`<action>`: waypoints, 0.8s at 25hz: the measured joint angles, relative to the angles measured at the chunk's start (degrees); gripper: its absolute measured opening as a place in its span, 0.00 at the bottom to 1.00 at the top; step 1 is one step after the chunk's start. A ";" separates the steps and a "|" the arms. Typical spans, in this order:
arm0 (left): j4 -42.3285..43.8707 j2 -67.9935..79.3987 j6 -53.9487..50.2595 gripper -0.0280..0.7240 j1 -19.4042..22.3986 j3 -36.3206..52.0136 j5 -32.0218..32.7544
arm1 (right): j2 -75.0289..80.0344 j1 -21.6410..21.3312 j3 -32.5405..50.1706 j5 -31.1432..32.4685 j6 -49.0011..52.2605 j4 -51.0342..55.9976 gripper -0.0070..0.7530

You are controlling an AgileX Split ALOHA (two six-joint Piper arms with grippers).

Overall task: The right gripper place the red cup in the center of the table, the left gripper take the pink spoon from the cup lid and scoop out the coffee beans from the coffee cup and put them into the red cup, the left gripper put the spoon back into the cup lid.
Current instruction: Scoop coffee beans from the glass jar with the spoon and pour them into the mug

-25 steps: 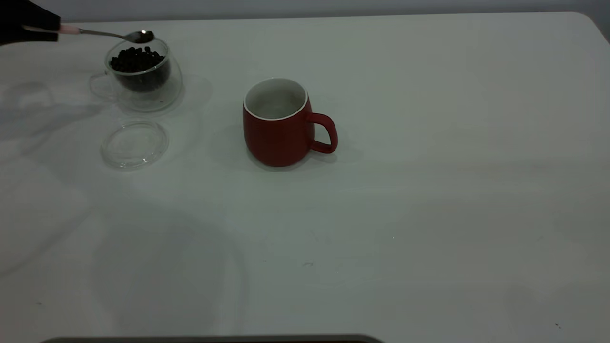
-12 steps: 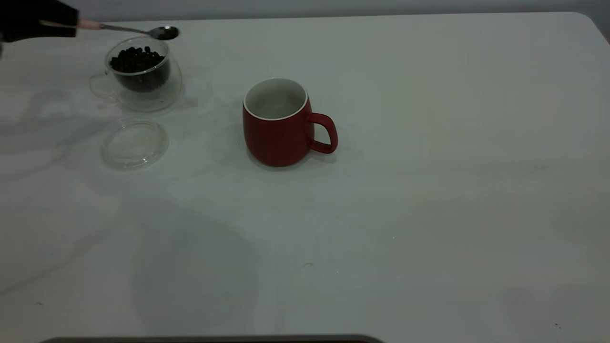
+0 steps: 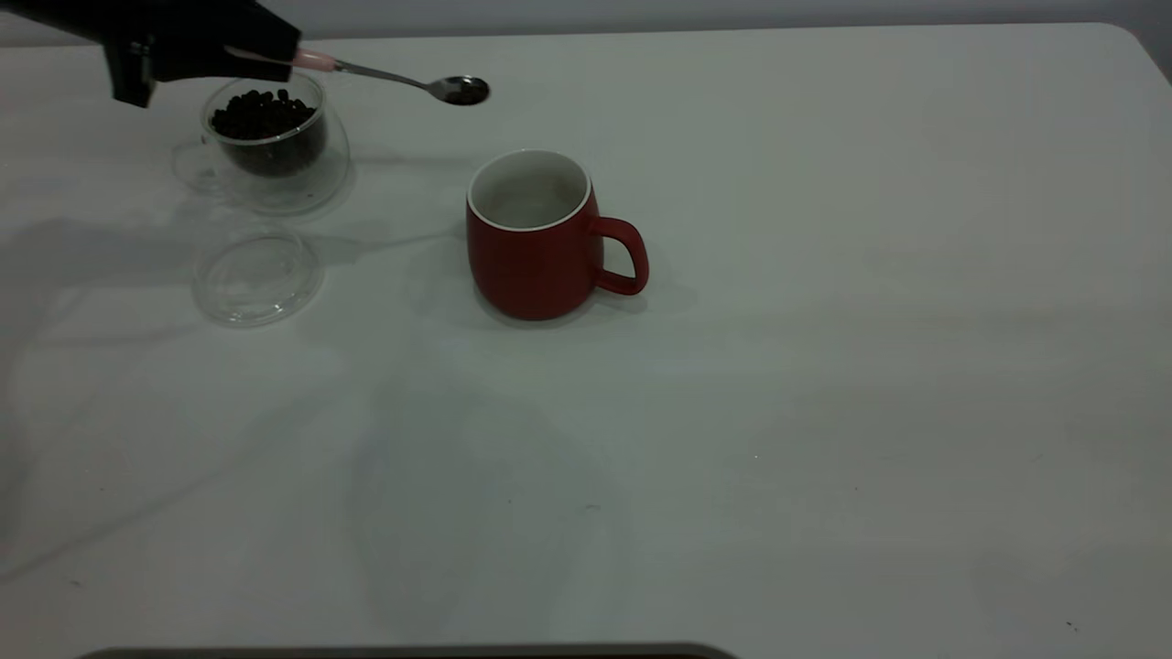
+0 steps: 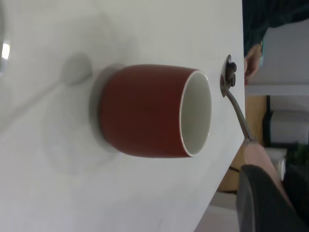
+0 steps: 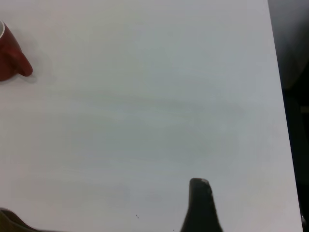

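The red cup [image 3: 536, 243] stands upright near the middle of the table [image 3: 824, 366], handle to the right; it looks empty. It also shows in the left wrist view [image 4: 149, 111] and at the edge of the right wrist view [image 5: 9, 60]. My left gripper [image 3: 275, 50] is shut on the pink spoon [image 3: 394, 78] by its pink handle [image 4: 258, 157]. The spoon is held level in the air between the coffee cup [image 3: 275, 146] and the red cup. A few coffee beans [image 4: 231, 72] lie in its bowl. More beans [image 3: 261, 114] fill the coffee cup. The cup lid [image 3: 258, 276] lies empty in front of it. My right gripper [image 5: 104, 212] is open over bare table to the right of the red cup.
The table's far edge and its rounded far right corner [image 3: 1126, 37] are in view. A dark strip [image 3: 403, 652] runs along the near edge. The right arm is outside the exterior view.
My left gripper has carried the spoon with beans from above the coffee cup to the right, toward the red cup. The cups and lid have not moved.
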 joint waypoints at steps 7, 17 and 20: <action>1.81 0.00 0.06 0.20 -3.13 0.00 0.00 | 0.00 0.00 0.00 0.00 0.00 0.00 0.79; 3.98 0.00 5.06 0.20 -5.24 0.00 0.00 | 0.00 0.00 0.00 0.00 0.00 0.00 0.79; 4.68 0.00 7.60 0.20 -5.64 0.00 -0.65 | 0.00 0.00 0.00 0.00 0.00 0.00 0.79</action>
